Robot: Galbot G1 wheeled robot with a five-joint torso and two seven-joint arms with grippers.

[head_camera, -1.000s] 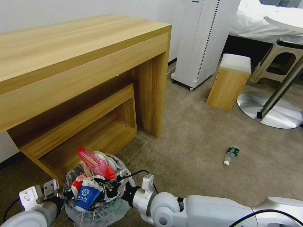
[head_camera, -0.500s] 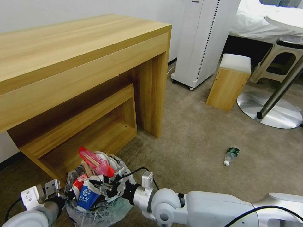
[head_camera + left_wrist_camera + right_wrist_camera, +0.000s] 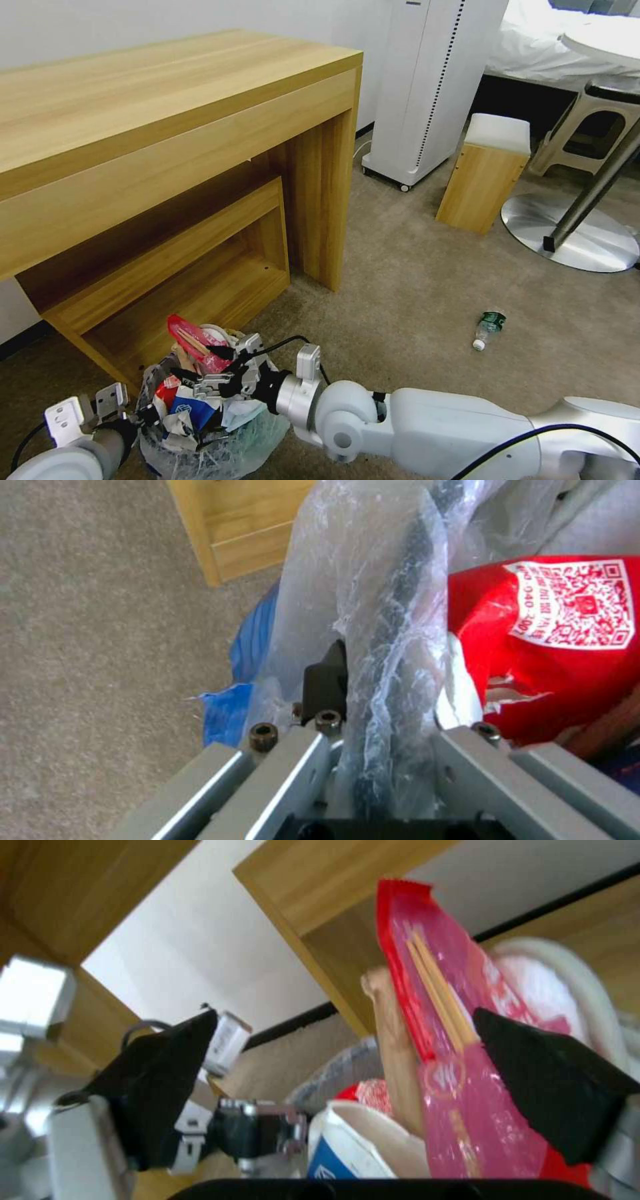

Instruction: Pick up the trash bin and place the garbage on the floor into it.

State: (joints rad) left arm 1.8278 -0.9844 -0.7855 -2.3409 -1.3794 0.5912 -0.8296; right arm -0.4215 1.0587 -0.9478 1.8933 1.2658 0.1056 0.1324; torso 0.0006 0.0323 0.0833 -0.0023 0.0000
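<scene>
Left gripper [image 3: 373,740] clamps the trash bin [image 3: 200,440] rim; right gripper [image 3: 217,373] spread wide, empty, over overfilled garbage [image 3: 193,340]. Risk: wrappers spill onto the floor [image 3: 413,313]; bottle [image 3: 489,329] remains.

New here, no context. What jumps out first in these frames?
The overstuffed trash bin at the desk's foot, with a red chopstick packet poking out. The left end effector clamps its bagged rim; the right end effector hangs open over the pile. One bottle lies alone on the carpet.
</scene>
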